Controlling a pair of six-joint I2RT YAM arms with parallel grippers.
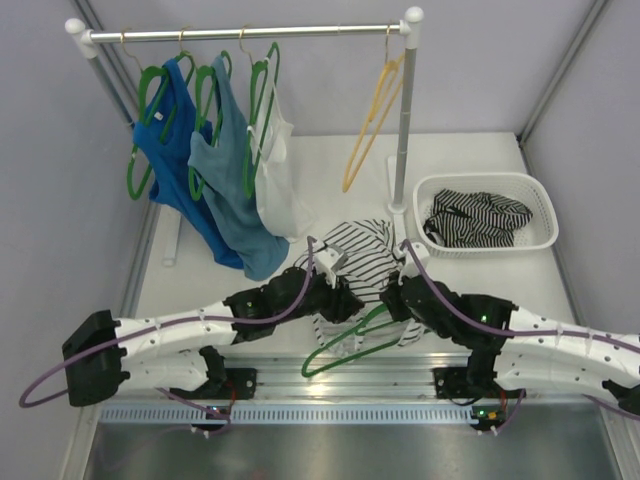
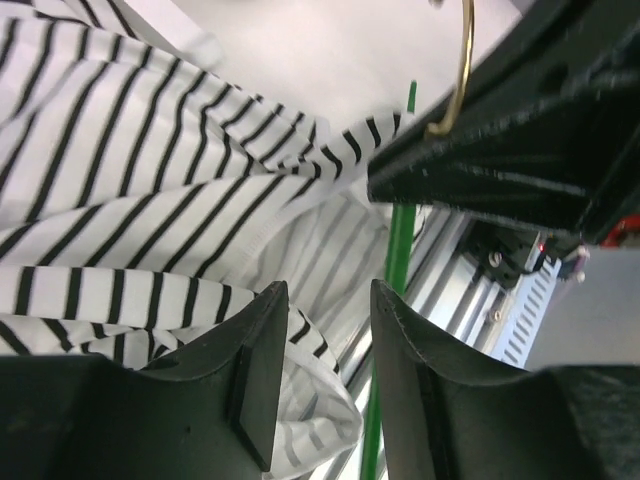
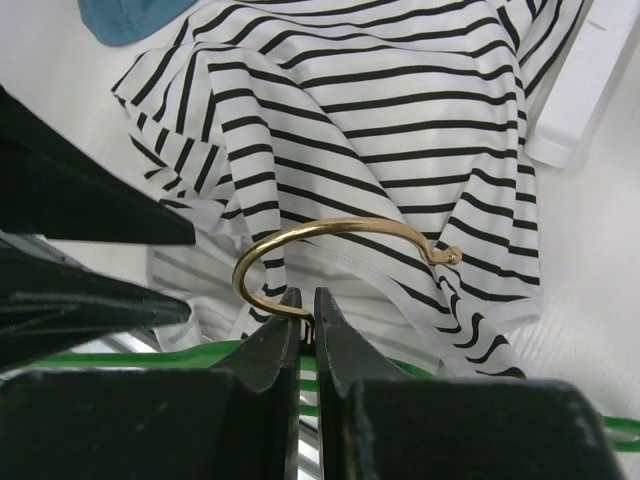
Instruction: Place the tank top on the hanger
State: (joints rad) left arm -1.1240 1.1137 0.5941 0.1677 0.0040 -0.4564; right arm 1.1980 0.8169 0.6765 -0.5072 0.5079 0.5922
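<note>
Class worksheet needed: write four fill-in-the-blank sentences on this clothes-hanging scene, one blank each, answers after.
1. The right gripper holds the green hanger by its brass ____.
2. The left gripper stands ____ beside the tank top.
3. The one bare hanger on the rail is ____.
4. The darker striped garment lies in the white ____.
Answers: hook, open, yellow, basket.

Robot lab cell, white table, grey enclosure walls, aluminium rail, 2 arms

Four green hangers, one yellow hanger, three hung tops, one striped tank top, one basket
</note>
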